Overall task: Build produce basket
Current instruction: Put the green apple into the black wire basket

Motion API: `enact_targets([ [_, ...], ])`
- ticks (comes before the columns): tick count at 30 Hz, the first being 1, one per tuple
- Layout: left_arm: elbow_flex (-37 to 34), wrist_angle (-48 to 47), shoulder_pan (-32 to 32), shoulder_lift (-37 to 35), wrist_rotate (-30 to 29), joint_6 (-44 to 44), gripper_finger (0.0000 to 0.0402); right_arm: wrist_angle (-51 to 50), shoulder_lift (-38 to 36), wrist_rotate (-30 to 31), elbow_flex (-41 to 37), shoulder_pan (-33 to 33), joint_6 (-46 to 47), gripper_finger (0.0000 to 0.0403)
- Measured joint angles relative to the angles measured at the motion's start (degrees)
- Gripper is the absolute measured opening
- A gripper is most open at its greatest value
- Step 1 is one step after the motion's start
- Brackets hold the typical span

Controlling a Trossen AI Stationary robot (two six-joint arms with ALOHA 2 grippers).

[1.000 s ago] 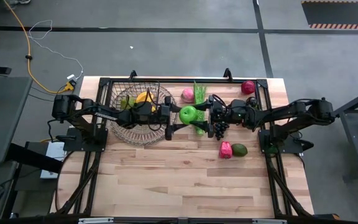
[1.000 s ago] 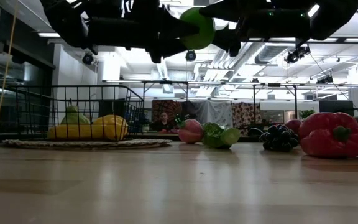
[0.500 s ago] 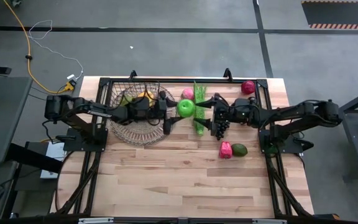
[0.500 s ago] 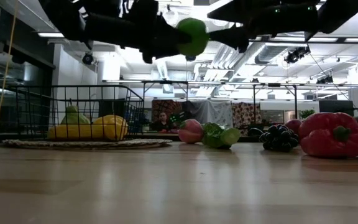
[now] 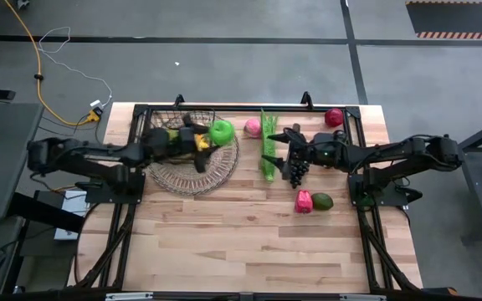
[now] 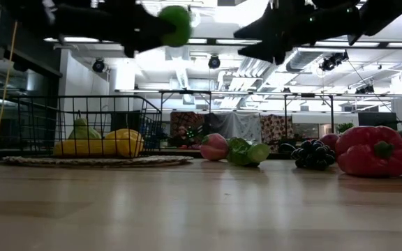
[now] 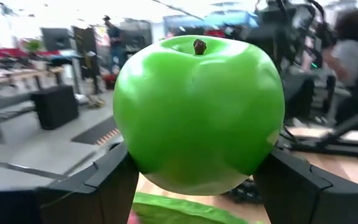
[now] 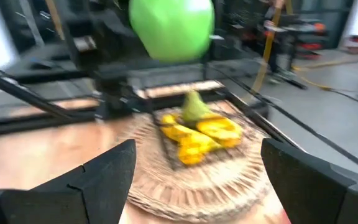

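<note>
Green apple (image 5: pixel 221 131) | pinched in my left claw (image 7: pixel 194 177), now carried from worktop centre to above the basket (image 5: pixel 182 127) near the far-left corner | right claw (image 5: pixel 280 147) spread, empty, mid-worktop after handover | I judge release next.

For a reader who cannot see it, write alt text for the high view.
Seen from above, the left gripper holds a green apple over the black wire basket, which sits on a round wicker tray and already holds yellow bananas. The right gripper hangs open above the purple grapes and long green stalk, with more produce scattered on the wooden table.
</note>
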Motion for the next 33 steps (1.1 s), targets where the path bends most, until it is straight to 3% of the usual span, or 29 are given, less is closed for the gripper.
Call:
enact_targets([
  [5,-6.8,-3.0,4.0,-11.9,-1.4,-1.8,0.0262,-3.5,-0.1,8.2,0.0,-0.1,-0.8,0.0335],
  [9,-7.8,-17.1,7.0,-19.9,-1.8,-4.9,0.0262,-6.4,-0.4,16.6,0.0,-0.7,-1.0,0.0335],
  [12,-6.9,-27.3,8.1,-23.9,-1.9,-7.4,0.0262,-9.8,-2.2,18.1,0.0,-2.6,-1.1,0.0335],
  [15,-6.8,-30.3,7.7,-26.3,-1.9,-8.0,0.0262,-13.8,-4.9,17.2,-0.1,-4.6,-1.1,0.0335],
  [20,-6.7,-31.0,6.3,-28.0,0.5,-8.6,0.0262,-7.1,-11.6,12.8,-9.2,-8.1,-1.0,0.0335],
  [24,-6.7,-31.3,5.7,-28.2,2.2,-9.0,0.0262,3.2,-18.9,4.0,-17.0,-12.0,0.8,0.0335],
  [28,-6.7,-32.5,5.7,-28.1,2.1,-9.0,0.0262,6.6,-24.0,-4.3,-19.4,-13.8,3.4,0.0335],
  [33,-6.7,-35.3,5.7,-28.1,-1.8,-9.5,0.0262,5.5,-25.1,-4.8,-19.4,-13.9,3.6,0.0335],
])
